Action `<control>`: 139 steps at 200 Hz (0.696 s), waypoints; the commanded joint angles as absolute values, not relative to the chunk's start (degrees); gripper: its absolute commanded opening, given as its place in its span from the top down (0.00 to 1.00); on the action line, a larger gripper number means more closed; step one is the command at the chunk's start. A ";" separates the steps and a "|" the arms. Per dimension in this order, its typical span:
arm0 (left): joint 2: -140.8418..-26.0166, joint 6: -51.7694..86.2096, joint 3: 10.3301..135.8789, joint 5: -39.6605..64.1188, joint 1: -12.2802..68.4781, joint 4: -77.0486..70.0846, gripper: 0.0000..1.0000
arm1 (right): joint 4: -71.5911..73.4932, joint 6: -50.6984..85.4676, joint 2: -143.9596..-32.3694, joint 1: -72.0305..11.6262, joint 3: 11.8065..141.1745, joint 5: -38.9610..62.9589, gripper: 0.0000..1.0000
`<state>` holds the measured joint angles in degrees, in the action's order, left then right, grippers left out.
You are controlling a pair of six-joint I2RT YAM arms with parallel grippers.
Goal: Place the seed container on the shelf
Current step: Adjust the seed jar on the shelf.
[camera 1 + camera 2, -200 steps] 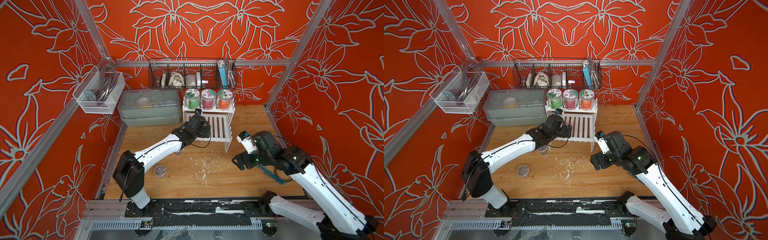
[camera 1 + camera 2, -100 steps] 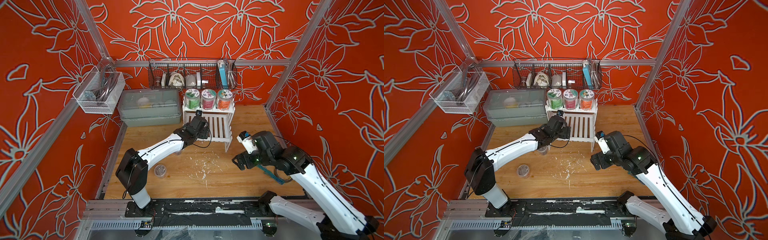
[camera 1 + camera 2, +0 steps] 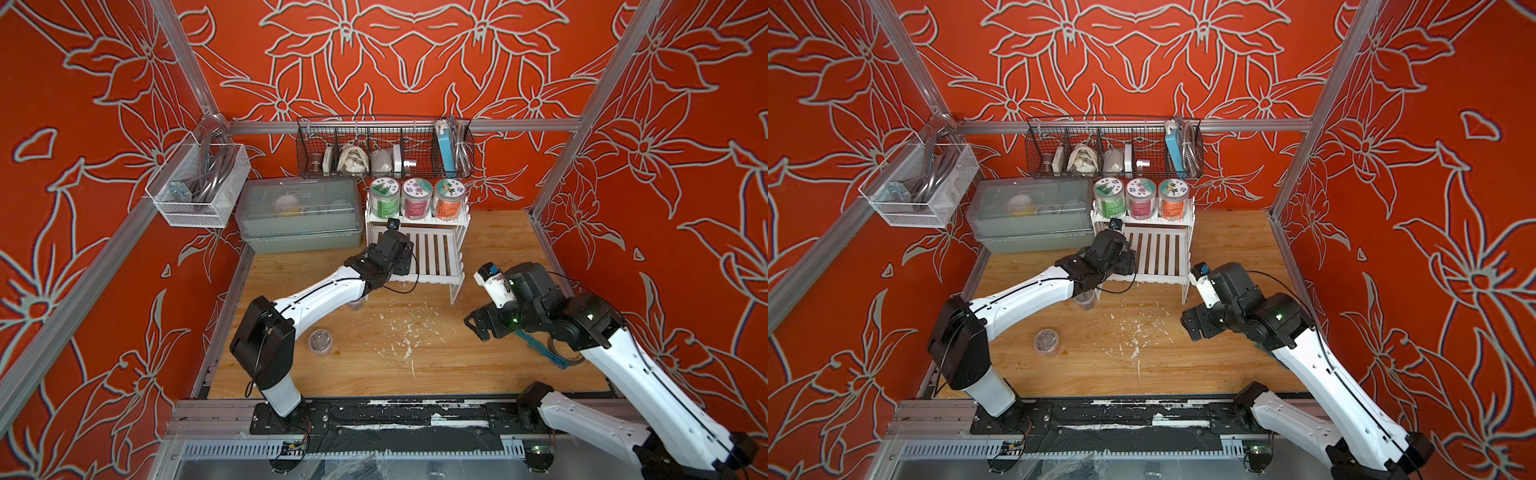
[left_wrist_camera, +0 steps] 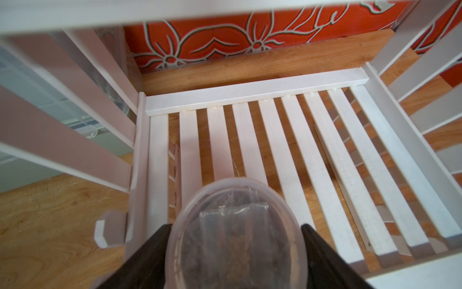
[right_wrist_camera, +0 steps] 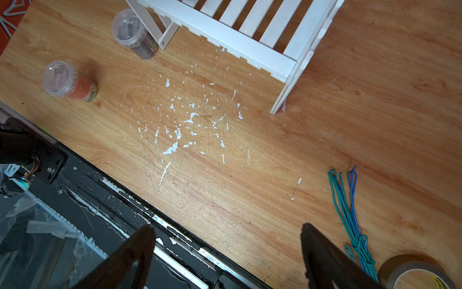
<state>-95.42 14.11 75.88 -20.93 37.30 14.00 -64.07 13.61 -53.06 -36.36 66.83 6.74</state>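
Note:
The seed container point(image 4: 235, 240), a clear lidded tub with dark seeds, sits between the black fingers of my left gripper point(image 4: 236, 225), which press its two sides. It hangs just over the front left of the lower slats of the white shelf point(image 4: 287, 140). In both top views the left wrist point(image 3: 392, 253) point(image 3: 1108, 253) hides the tub at the shelf's point(image 3: 436, 253) point(image 3: 1158, 253) lower tier. My right gripper point(image 5: 226, 230) point(image 3: 478, 328) hovers open and empty over the table's front edge, right of the shelf.
Green, pink and orange jars point(image 3: 415, 197) fill the upper tier. Two more tubs stand on the table point(image 5: 135, 32) point(image 5: 67, 80). A grey lidded box point(image 3: 299, 216) sits left of the shelf. Cords point(image 5: 350, 212) and a tape roll point(image 5: 415, 275) lie under the right arm.
The left jaws have narrowed from wide open onto the seed container; the left arm has barely shifted at the shelf. The right arm has not moved.

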 commanded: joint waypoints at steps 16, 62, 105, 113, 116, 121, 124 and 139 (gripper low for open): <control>-93.26 13.59 74.61 -23.03 36.38 13.94 0.21 | -63.98 13.54 -52.46 -36.04 65.83 7.26 0.06; -92.21 13.34 73.77 -24.79 35.95 14.21 0.18 | -63.68 13.68 -52.39 -35.98 65.73 7.56 0.06; -90.59 12.77 74.35 -22.24 35.95 14.68 0.03 | -62.58 13.71 -52.06 -35.96 65.83 8.34 0.06; -89.83 12.73 74.37 -21.43 36.01 14.83 0.01 | -62.17 13.72 -51.84 -35.95 65.74 8.68 0.06; -89.48 12.69 74.37 -21.03 35.96 14.93 0.01 | -61.94 13.77 -51.71 -35.96 65.70 8.88 0.06; -88.96 12.83 74.37 -20.65 35.99 15.15 0.01 | -61.54 13.72 -51.60 -35.99 65.65 9.28 0.07; -88.56 12.81 74.42 -20.42 35.95 15.32 0.01 | -61.36 13.68 -51.46 -36.06 65.65 9.44 0.07; -86.58 13.04 74.84 -19.39 35.95 17.28 0.01 | -61.26 13.80 -51.14 -36.04 65.48 10.33 0.07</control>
<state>-91.05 13.08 74.06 -21.58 36.32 14.83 -62.43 13.63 -52.36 -36.27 66.54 8.23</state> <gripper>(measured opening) 0.986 0.930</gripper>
